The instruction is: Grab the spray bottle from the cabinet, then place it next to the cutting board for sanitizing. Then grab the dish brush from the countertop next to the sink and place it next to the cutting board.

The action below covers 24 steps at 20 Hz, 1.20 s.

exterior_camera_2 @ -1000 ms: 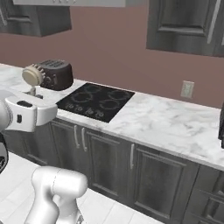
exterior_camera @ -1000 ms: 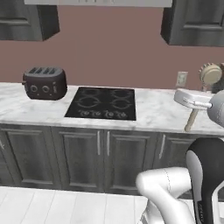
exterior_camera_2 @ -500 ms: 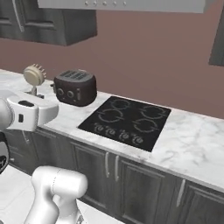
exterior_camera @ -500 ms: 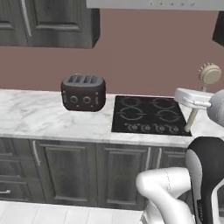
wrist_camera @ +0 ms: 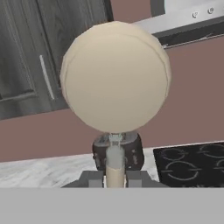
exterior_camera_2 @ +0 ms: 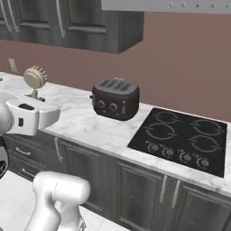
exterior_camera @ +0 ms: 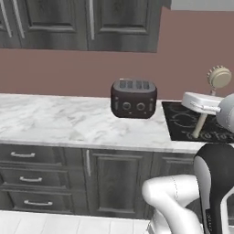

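While its two dark fingertips press in from either side of a thin straight handle, the gripper (wrist_camera: pixel 115 177) stays out of open stance: the jaws are closed on the cream-beige dish brush with a round disc head (wrist_camera: pixel 115 76), held up in the air above the white marble countertop with grey veins (exterior_camera: pixel 68 121). In the hand view the disc head stands at twelve o'clock from the fingertips, its flat face toward the camera. In the left base view the brush head rises above the white hand, with the handle end hanging below it. Behind the brush in the hand view, a dark rounded toaster with two front knobs (exterior_camera_2: pixel 115 99) sits on the marble. At three o'clock of the toaster in both base views lies the black glass cooktop with four ring burners (exterior_camera_2: pixel 182 139). Dark grey wood-grain wall cabinets (exterior_camera: pixel 82 23) hang at twelve o'clock above the counter.
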Available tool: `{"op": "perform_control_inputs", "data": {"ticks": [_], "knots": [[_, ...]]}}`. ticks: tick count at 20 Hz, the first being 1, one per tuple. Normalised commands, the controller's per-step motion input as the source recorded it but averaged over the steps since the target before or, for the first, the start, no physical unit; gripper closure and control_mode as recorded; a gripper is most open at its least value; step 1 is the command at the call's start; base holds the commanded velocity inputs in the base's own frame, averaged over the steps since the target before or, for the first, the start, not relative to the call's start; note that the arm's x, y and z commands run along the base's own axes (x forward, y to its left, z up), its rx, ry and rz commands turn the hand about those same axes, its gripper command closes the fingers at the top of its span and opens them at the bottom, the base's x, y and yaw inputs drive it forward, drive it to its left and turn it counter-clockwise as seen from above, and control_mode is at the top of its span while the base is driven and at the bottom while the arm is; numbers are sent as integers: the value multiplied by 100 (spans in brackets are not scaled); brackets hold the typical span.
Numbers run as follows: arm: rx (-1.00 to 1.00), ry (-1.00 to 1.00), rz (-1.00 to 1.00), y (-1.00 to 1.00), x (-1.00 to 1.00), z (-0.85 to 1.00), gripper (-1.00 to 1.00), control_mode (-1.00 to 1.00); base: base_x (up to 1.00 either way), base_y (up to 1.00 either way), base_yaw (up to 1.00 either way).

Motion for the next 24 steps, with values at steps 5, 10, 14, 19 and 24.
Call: {"op": "perform_control_inputs", "data": {"ticks": [5,10,14,19,24], "knots": [[0,0,0,0,0,0,100,100,-9,100,-2],[0,0,0,0,0,0,100,100,-27,100,0],[0,0,0,0,0,0,100,100,-29,100,-1],[0,0,0,0,0,0,100,100,-5,100,-5],[0,0,0,0,0,0,100,100,0,100,-7]]}}
